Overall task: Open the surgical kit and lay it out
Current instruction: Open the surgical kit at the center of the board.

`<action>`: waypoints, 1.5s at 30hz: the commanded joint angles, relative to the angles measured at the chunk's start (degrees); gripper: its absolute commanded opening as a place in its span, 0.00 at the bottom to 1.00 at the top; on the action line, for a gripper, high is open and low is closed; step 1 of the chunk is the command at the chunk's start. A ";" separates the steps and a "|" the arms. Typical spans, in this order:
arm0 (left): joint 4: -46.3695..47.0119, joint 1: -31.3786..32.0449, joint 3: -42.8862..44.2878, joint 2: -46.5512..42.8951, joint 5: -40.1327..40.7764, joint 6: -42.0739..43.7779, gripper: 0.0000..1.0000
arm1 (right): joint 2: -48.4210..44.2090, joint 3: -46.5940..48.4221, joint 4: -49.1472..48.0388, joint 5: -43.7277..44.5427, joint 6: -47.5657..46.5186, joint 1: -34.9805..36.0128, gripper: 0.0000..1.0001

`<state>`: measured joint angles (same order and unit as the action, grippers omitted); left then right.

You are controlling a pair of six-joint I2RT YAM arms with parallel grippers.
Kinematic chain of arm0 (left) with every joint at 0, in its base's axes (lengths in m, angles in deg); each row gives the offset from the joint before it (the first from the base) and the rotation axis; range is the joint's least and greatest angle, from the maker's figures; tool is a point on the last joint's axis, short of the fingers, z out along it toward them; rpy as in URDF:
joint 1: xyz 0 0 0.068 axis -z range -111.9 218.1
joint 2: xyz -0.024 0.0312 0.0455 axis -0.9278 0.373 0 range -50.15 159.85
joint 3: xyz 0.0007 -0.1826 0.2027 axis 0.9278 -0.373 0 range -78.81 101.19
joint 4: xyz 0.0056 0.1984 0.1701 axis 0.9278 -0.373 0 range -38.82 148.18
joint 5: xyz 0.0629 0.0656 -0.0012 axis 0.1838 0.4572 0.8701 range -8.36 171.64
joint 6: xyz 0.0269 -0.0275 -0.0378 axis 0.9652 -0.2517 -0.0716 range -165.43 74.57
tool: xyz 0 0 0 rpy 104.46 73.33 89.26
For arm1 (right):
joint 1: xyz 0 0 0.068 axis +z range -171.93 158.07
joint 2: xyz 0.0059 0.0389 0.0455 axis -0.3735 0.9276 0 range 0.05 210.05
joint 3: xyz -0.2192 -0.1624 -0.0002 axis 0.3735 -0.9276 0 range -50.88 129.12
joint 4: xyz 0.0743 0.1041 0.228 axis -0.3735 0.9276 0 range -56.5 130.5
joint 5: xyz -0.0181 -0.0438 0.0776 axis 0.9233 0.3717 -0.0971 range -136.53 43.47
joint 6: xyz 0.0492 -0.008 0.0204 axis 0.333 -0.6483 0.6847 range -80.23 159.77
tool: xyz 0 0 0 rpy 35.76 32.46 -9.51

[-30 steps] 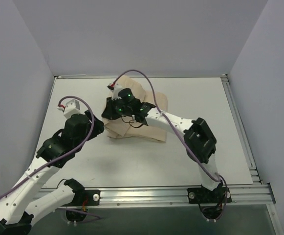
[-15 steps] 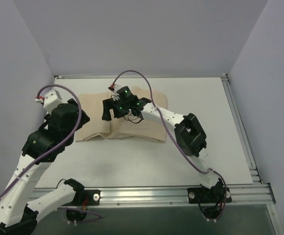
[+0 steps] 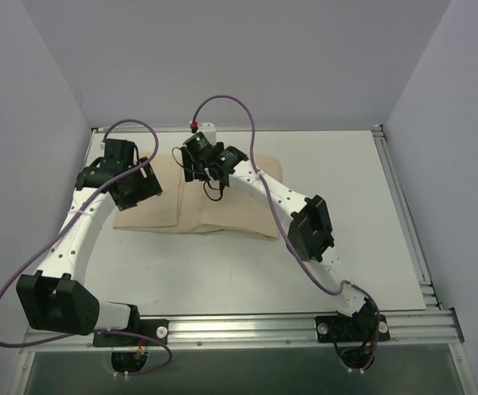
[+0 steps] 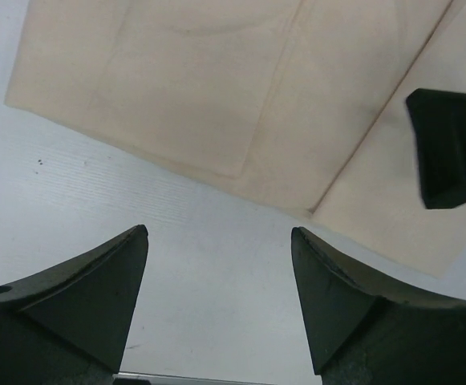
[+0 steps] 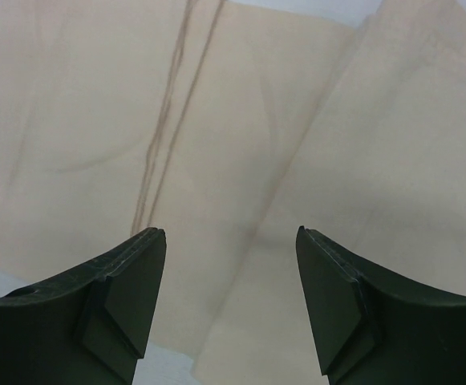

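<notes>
Nope, no readable text, labels or numbers anywhere (not even on the plain beige cloth wrap [image 3: 191,207]).

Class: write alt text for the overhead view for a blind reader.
A beige cloth wrap lies flat on a white table, with no instruments showing. The robot's left hand is at the wrap's left end, and its right hand is near the far edge.

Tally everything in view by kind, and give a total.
Beige cloth wrap: 1
Robot arms: 2, the left arm and the right arm
Total: 3
</notes>
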<state>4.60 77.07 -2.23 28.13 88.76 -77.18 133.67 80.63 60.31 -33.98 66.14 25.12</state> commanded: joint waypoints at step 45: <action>7.09 -7.57 -5.91 -1.99 -14.59 4.85 0.81 | -1.42 -0.36 5.71 7.73 2.64 -0.99 0.02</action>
<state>10.04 69.97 -8.07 27.89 75.31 -73.40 140.62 81.22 68.81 -27.46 70.12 24.83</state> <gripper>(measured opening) 0.812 0.075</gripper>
